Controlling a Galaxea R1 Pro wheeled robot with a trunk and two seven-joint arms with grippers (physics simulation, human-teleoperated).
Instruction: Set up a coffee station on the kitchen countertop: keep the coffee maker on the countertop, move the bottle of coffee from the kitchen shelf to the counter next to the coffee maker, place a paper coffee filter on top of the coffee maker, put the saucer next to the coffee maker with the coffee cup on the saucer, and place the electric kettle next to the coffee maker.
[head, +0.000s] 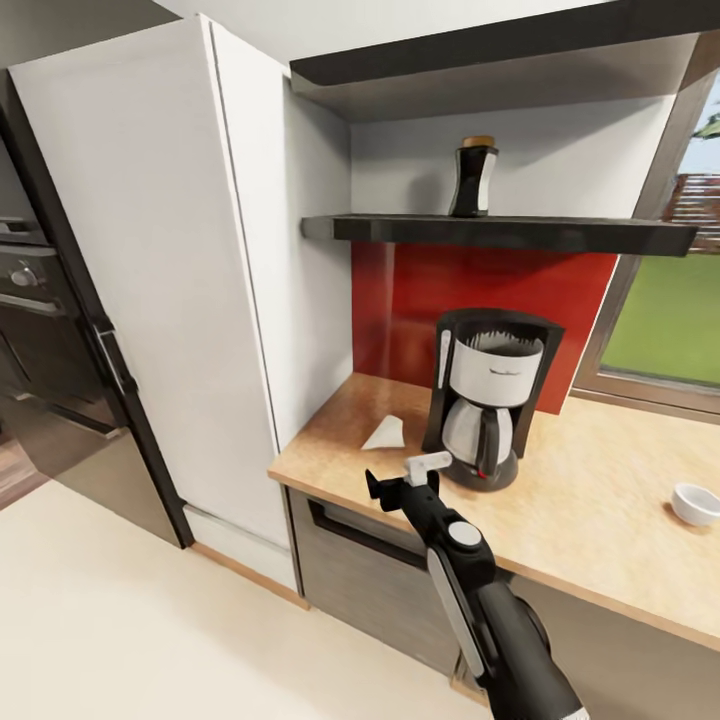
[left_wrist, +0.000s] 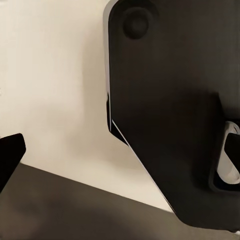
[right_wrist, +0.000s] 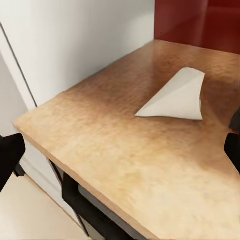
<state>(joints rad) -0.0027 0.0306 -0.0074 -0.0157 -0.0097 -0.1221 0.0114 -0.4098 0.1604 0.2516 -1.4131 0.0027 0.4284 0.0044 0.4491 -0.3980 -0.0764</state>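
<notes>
The right gripper (head: 403, 480) hovers over the front edge of the counter (head: 580, 500), its two fingers spread apart with nothing between them. In the right wrist view the dark fingertips (right_wrist: 10, 155) sit at the picture's two sides and the bare counter lies between them. The paper filter (head: 385, 433) lies flat on the counter just beyond the gripper, near the white cabinet (head: 160, 250) and apart from the fingers; in the wrist view its folded cone (right_wrist: 177, 96) rests on the wood. The coffee maker (head: 490, 395) stands upright beside the filter, against the red backsplash (head: 420, 290). Above it, the coffee bottle (head: 473, 177) stands on the dark shelf (head: 520, 232). A white cup (head: 695, 503) sits well off at the counter's far end. The left gripper is spread: its wrist view shows a dark fingertip (left_wrist: 10, 150) at each side and a dark robot body part against a pale floor
</notes>
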